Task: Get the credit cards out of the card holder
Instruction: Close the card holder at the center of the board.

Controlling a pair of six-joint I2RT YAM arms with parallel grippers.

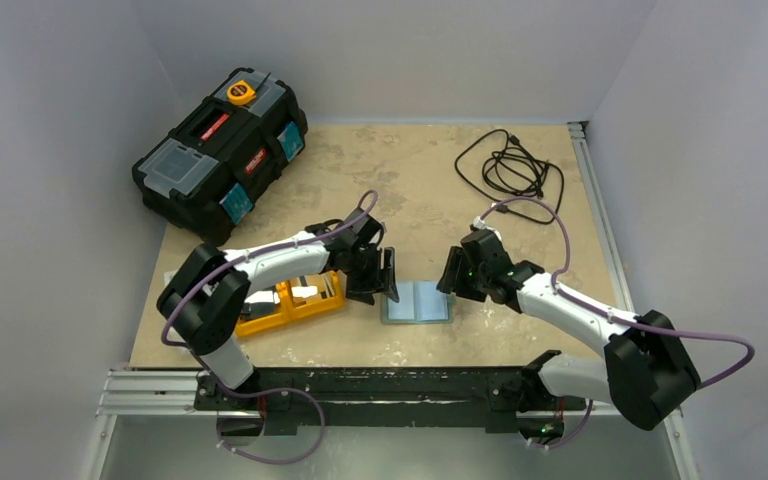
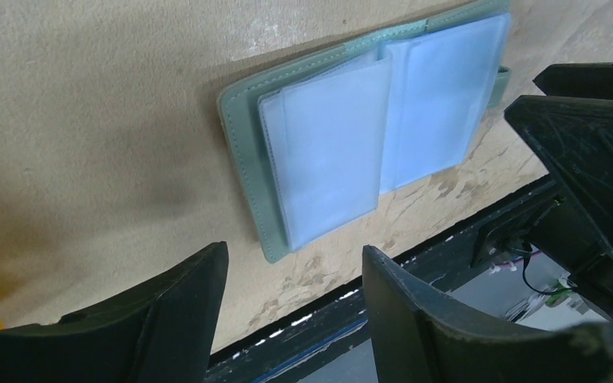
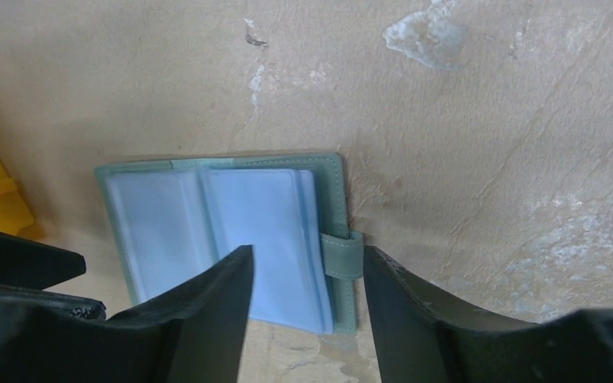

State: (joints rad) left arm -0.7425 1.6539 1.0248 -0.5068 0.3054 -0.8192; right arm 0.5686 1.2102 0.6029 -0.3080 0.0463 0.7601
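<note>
toolbox of black plastic with an orange tape measure on top sits far left, one orange two-compartment tray nearer. the left gripper, jaws apart and empty, hovers at the left edge of the one grey-green folding card holder, which lies open on the desk with two pale blue sleeves showing. the right gripper, also parted and empty, hangs over its clasp tab. no credit cards show plainly. likely step: bracing the holder; next, pinching a card edge from a sleeve

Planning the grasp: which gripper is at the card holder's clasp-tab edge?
The right gripper: the clasp tab of the card holder shows between its fingers. The left gripper faces the plain opposite edge.
</note>
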